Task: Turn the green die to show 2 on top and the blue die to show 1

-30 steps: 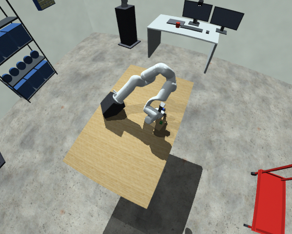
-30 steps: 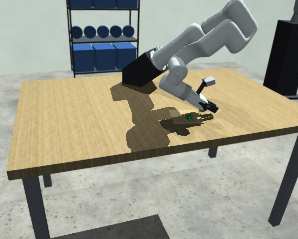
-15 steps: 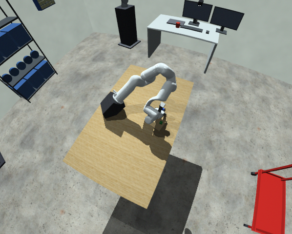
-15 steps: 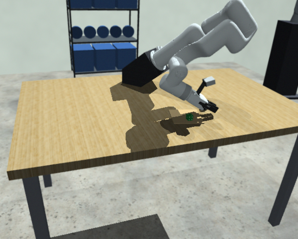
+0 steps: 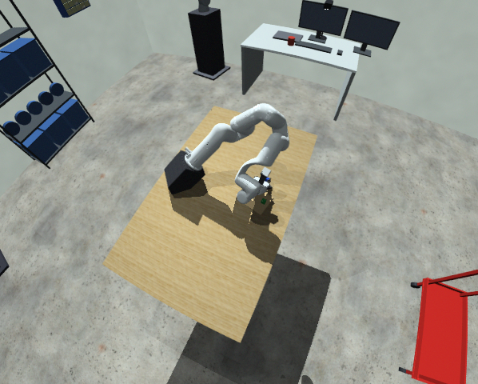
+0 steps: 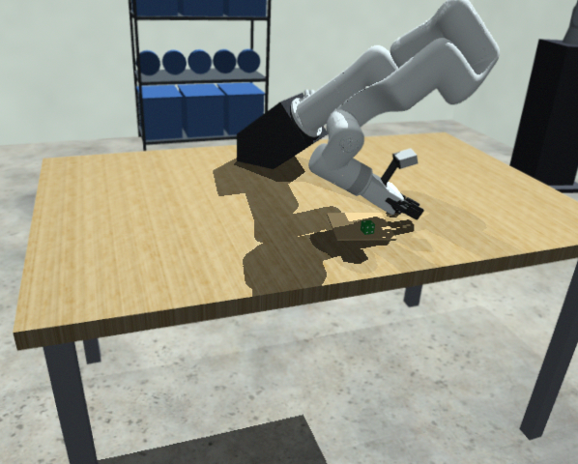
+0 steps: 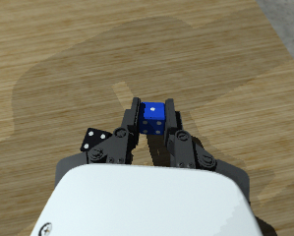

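The blue die [image 7: 152,118] is between the fingertips of my gripper [image 7: 152,108] [image 6: 415,212], which is shut on it. In the wrist view its brighter upper face shows 1 and the darker face toward the camera shows 4. Whether it touches what lies below is hidden. The black die [image 7: 93,140] sits left of the left finger, partly covered by it; three pips show. The green die [image 6: 367,227] [image 5: 263,201] lies on the shaded brown mat [image 6: 344,232], to the left of my gripper in the exterior view; its top number is too small to read.
The wooden table [image 6: 154,240] [image 5: 181,256] carries the arm's black base [image 6: 269,137] [image 5: 183,174]. The arm's shadow darkens the mat and the wood around it. The table's edge [image 6: 429,275] runs in front of the mat. The floor shows at the wrist view's upper right.
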